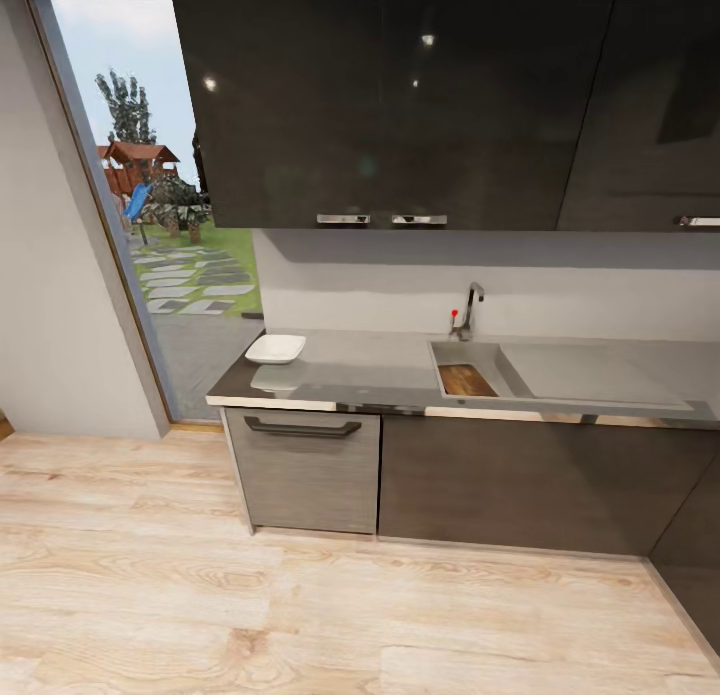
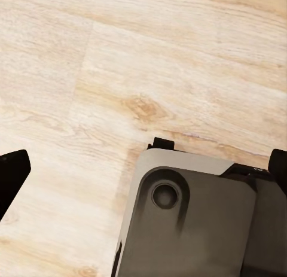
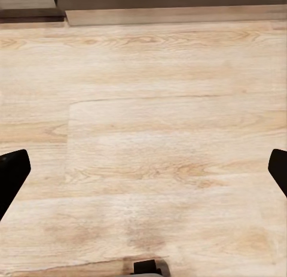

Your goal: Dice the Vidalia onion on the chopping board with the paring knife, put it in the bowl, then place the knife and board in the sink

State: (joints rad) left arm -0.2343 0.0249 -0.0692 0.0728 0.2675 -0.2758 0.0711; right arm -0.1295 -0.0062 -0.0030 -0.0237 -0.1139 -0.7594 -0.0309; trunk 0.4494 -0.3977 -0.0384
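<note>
The sink (image 1: 480, 360) is set into the grey countertop (image 1: 370, 370), and the brown chopping board (image 1: 466, 380) lies inside its basin. Near the countertop's left end sits the white bowl (image 1: 275, 349). The Vidalia onion and the paring knife are out of view. Over the wood floor, my left gripper (image 2: 143, 169) is open, its dark fingertips (image 2: 12, 175) spread to the picture's edges above my own grey base (image 2: 191, 223). My right gripper (image 3: 143, 169) is open too, with only floor between its fingertips (image 3: 12, 172). I stand a few steps back from the counter.
A chrome tap (image 1: 466, 313) with a red dot rises behind the basin, and the flat drainboard (image 1: 590, 373) extends to the right. Dark wall cabinets (image 1: 400, 95) hang above. A glass door (image 1: 160, 225) to the garden is at left. Light wood floor (image 1: 300, 615) lies before the cabinets.
</note>
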